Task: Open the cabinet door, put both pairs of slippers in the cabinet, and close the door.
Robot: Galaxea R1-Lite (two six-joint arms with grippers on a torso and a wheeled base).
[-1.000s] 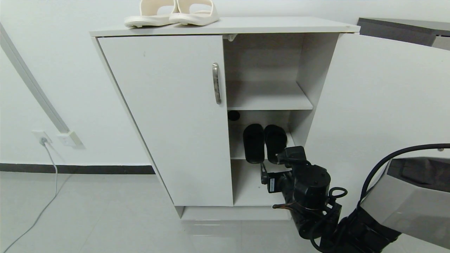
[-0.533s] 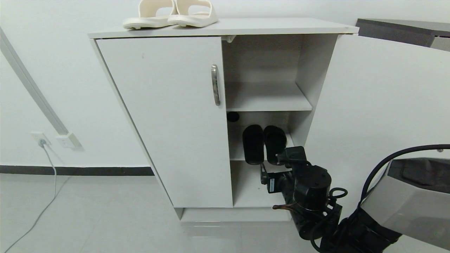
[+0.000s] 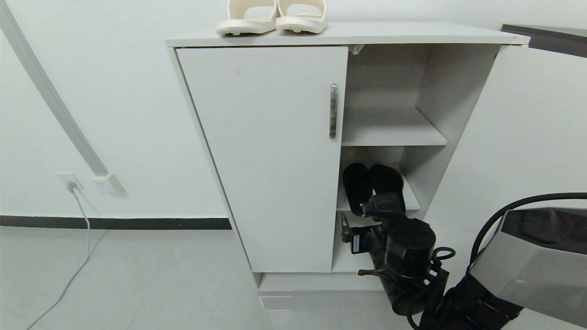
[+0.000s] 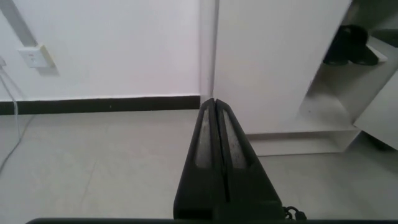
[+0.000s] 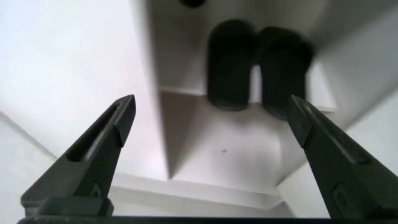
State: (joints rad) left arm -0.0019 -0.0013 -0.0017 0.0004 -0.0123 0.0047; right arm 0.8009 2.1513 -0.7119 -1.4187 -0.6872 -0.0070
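The white cabinet (image 3: 412,33) has its left door (image 3: 266,151) closed and its right door (image 3: 518,137) swung wide open. A pair of black slippers (image 3: 371,181) lies side by side on the middle shelf, also seen as black slippers (image 5: 258,62) and, farther off, black slippers (image 4: 351,53). Cream slippers (image 3: 273,18) rest on the cabinet top. My right gripper (image 5: 211,106) is open and empty, just in front of the black pair at the lower opening; in the head view the right gripper (image 3: 378,206) partly covers their heels. My left gripper (image 4: 215,106) is shut and empty, low above the floor left of the cabinet.
A metal handle (image 3: 333,111) runs down the closed door's edge. A wall socket (image 3: 69,183) with a trailing cable and a slanted wall duct (image 3: 50,91) lie to the left. Dark furniture (image 3: 545,39) stands behind the open door. Bare floor tiles (image 3: 137,275) spread to the left.
The head camera has swung, so the cabinet sits farther right in the picture. The right arm keeps its pose, and its gripper now overlaps the black slippers' heels.
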